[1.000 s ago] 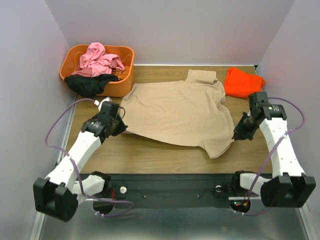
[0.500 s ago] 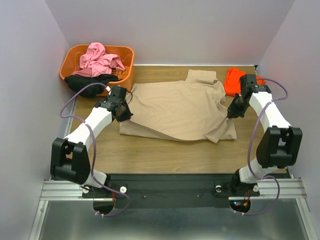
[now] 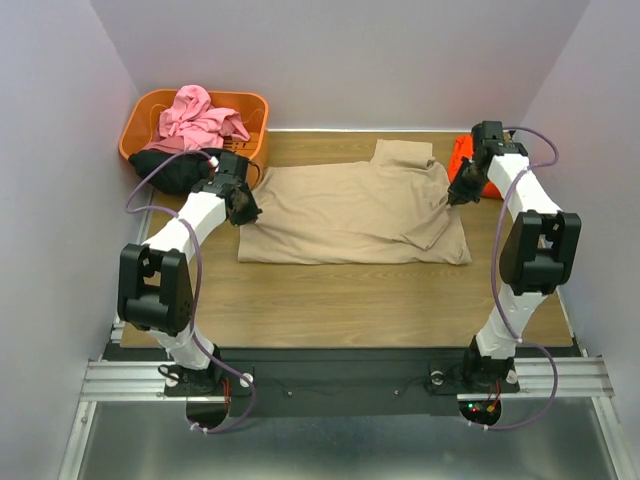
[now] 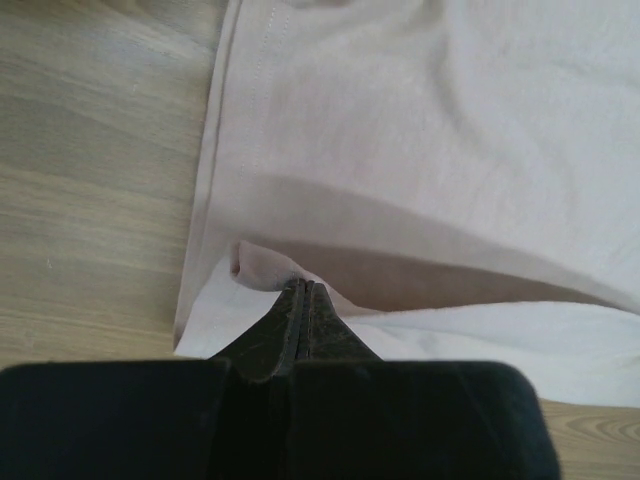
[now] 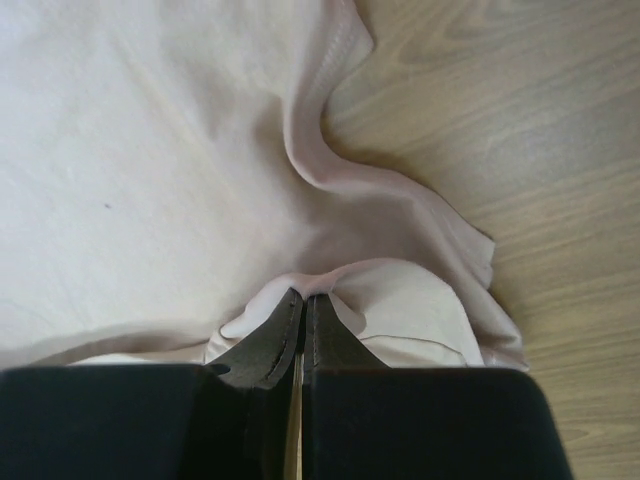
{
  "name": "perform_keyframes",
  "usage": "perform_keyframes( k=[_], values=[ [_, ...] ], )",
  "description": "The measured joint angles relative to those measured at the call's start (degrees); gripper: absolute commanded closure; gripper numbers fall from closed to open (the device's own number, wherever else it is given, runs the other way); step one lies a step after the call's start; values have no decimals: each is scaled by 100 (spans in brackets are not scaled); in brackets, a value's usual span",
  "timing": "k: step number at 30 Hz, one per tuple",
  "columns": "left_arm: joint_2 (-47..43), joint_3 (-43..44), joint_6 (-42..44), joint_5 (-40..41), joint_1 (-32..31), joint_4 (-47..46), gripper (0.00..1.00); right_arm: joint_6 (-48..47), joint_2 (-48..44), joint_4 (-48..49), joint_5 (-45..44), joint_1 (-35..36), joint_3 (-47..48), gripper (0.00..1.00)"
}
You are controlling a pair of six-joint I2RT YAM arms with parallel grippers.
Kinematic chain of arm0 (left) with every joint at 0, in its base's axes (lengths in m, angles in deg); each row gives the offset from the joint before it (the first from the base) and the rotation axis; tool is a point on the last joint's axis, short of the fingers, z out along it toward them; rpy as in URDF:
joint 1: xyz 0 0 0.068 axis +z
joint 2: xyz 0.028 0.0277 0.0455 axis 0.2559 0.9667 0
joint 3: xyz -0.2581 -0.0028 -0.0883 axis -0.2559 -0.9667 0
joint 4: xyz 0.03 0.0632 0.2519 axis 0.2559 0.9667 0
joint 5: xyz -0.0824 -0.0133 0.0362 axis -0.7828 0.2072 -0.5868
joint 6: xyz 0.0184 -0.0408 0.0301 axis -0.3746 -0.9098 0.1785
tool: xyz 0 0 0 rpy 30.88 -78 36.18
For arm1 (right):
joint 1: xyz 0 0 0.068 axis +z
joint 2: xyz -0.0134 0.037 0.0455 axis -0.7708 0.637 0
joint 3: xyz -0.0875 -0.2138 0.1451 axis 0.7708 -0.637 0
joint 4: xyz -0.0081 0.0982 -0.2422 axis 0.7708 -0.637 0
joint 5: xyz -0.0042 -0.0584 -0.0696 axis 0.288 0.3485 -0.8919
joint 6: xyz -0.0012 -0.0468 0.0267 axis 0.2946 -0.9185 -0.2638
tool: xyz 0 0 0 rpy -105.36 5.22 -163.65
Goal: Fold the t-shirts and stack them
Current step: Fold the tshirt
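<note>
Pale walls close in a wooden table (image 3: 330, 300), where the tan t-shirt (image 3: 350, 215) lies at its middle, near side doubled over the body. The left gripper (image 4: 305, 285) clamps tight on a hem corner, the right gripper on the shoulder by the neck. The fold looks almost laid; next, I judge, both must lower and let go without dragging cloth.

The left fingers (image 4: 280, 335) and right fingers (image 5: 265, 345) have carried the tan t-shirt's (image 3: 350, 215) near side back, folding it over

Both arms have white links (image 3: 196, 222), black joint housings (image 3: 150, 290) and black jaws, with purple cables (image 3: 493, 285) looping alongside.
</note>
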Motion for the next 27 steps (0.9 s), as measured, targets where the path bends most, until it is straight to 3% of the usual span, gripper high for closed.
perform_keyframes(
  k=[22,23,24,25,26,27],
  values=[
    [424,190,273,-111,302,7,100,-129,1222,22,339,0,1392,100],
    [431,190,273,-107,304,4,98,-131,1281,26,374,2,1438,93],
    [450,190,273,-105,304,4,93,-151,1320,26,417,7,1504,84],
    [468,190,273,-92,304,4,79,-162,1392,20,455,28,1556,62],
    [494,190,275,-85,304,4,61,-192,1425,15,487,33,1596,53],
    [533,190,293,-70,302,4,33,-238,1460,13,520,35,1644,47]
  ],
)
